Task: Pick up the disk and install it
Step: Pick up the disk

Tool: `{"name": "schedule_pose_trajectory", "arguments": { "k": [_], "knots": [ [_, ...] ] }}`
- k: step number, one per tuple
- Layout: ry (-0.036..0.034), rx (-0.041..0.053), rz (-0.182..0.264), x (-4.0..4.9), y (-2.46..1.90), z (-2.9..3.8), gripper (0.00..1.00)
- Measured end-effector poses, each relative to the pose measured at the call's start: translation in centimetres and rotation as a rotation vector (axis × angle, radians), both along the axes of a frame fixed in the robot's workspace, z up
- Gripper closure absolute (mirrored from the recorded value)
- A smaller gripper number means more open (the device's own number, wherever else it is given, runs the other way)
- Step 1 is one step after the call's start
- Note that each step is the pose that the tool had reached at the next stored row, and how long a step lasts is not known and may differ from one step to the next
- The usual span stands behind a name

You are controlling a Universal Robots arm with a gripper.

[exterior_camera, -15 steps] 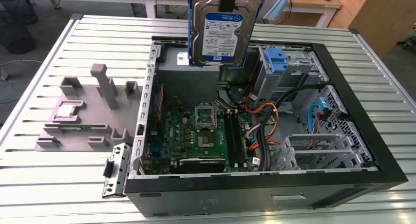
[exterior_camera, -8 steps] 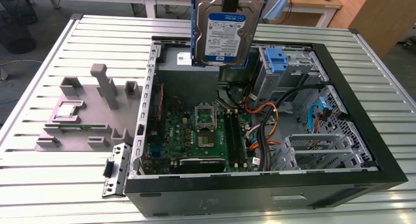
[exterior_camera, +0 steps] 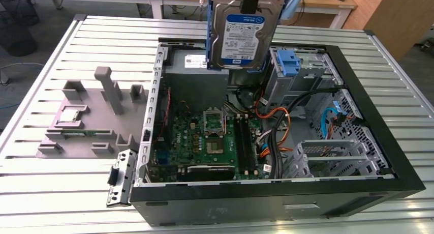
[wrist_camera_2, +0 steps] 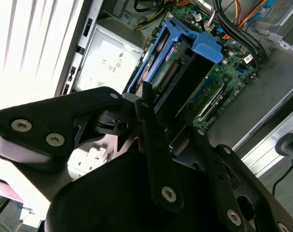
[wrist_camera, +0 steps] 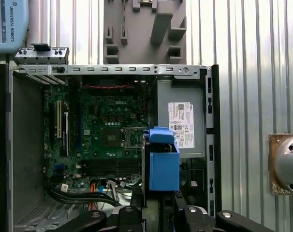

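Note:
The disk (exterior_camera: 241, 38) is a silver hard drive with a white-and-blue label in a blue plastic carrier. It hangs upright in the air above the far side of the open computer case (exterior_camera: 379, 142). My gripper (exterior_camera: 253, 0) is shut on its upper end. In both wrist views the disk's blue carrier (wrist_camera_2: 195, 46) (wrist_camera: 163, 166) sticks out from between the black fingers (wrist_camera_2: 149, 113), over the power supply and the motherboard's edge. The gripper (wrist_camera: 158, 205) holds the carrier's near end.
Inside the case lie a green motherboard (exterior_camera: 203, 142), a grey power-supply box (wrist_camera: 180, 121), orange and black cables (exterior_camera: 285, 117) and a drive cage with a bare blue bracket (exterior_camera: 288, 61). A grey fixture (exterior_camera: 88, 117) stands on the slatted metal table (exterior_camera: 40, 193) at the exterior view's left.

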State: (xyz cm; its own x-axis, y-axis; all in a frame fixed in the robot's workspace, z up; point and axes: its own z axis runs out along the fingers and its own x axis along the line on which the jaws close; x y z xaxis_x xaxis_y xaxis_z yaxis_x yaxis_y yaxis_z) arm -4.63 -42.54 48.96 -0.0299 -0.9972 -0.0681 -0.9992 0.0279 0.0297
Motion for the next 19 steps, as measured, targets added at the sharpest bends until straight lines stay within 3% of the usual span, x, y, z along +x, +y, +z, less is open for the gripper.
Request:
{"name": "schedule_pose_trajectory", "arguments": {
  "k": [6, 19],
  "knots": [
    [-0.0001, 0.0002, 0.000, 0.13, -1.03, -0.06, 0.65],
    [0.0000, -0.0001, 0.000, 0.21, -4.33, -0.16, 0.65]
  ]
}}
